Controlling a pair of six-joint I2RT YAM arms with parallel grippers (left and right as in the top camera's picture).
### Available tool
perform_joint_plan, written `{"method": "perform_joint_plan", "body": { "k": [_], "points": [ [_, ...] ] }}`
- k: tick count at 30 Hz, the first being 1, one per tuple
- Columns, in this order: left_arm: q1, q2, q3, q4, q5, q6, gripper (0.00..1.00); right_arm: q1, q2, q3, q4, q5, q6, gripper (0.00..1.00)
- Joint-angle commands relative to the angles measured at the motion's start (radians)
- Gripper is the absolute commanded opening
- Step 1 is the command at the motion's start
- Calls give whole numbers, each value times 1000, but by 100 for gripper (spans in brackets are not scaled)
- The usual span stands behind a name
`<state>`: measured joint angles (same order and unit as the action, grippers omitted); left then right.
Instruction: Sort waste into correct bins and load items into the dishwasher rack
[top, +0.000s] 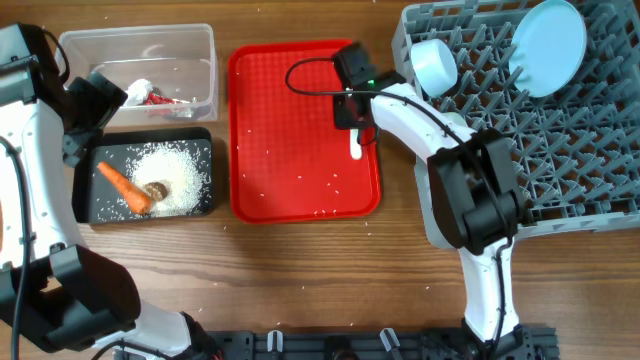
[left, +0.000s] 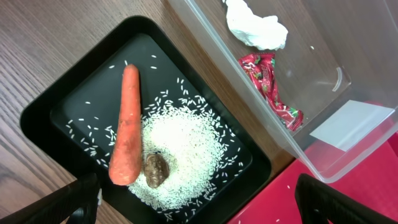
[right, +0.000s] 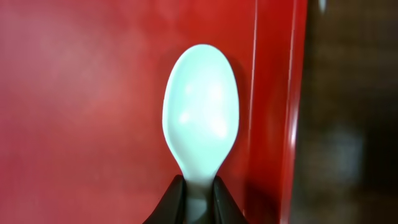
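Note:
My right gripper (top: 354, 128) is shut on the white plastic spoon (right: 200, 118) over the right edge of the red tray (top: 290, 100); the spoon's bowl (top: 357, 150) sticks out below the jaws. My left gripper (left: 199, 205) is open and empty above the black tray (top: 100, 200), which holds the orange carrot (left: 126, 124), white rice (left: 183, 149) and a brown scrap (left: 156, 170). The clear tub (top: 200, 45) holds the crumpled tissue (left: 256, 26) and red wrapper (left: 268, 87). The grey rack (top: 560, 160) holds a light blue plate (top: 548, 45) and a light blue bowl (top: 434, 66).
A few rice grains lie scattered on the red tray and on the wooden table near it. The rack fills the right side; the tub and black tray stand one behind the other at the left.

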<state>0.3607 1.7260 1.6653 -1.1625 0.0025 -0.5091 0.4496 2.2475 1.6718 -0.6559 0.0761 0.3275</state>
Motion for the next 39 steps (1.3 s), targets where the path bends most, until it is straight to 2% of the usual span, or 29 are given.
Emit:
{"method": "perform_joint_plan", "body": {
  "k": [1,5,9,13,17,19,24,25,27,28,30,33,36,38,39],
  "points": [
    [-5,5,1,1,8,16,100,-22,-114,-30,-42,-83,-45,4],
    [-5,5,1,3,8,16,100,-29,-348,-30,-80,-77,-123,4],
    [-5,5,1,3,8,16,100,-106,-546,-30,-135,-63,-171,4],
    [-5,5,1,3,8,16,100,-206,-614,-30,-183,-32,-192,4],
    [-5,5,1,7,8,16,100,-399,-651,-31,-309,163,-401,4],
    [-5,5,1,12,8,16,100,-482,-634,-45,-360,238,-445,4],
    [-5,5,1,31,8,16,100,-543,-598,-178,-255,167,-566,4],
    [-5,5,1,34,8,16,100,-544,-592,-205,-233,161,-566,11],
    [-5,5,1,33,8,16,100,-544,-587,-221,-236,143,-559,69],
    [-5,5,1,33,8,16,100,-544,-590,-220,-237,140,-537,86],
    [-5,5,1,33,8,16,100,-544,-605,-203,-248,111,-482,91],
    [-5,5,1,33,8,16,100,-544,-657,-125,-304,80,-447,94],
    [-5,5,1,33,8,16,100,-544,-749,0,-404,-76,-431,99],
    [-5,5,1,33,8,16,100,-544,-847,53,-457,-154,-336,100],
    [-5,5,1,33,8,16,100,-544,-892,53,-461,-187,-226,100]
  ]
}}
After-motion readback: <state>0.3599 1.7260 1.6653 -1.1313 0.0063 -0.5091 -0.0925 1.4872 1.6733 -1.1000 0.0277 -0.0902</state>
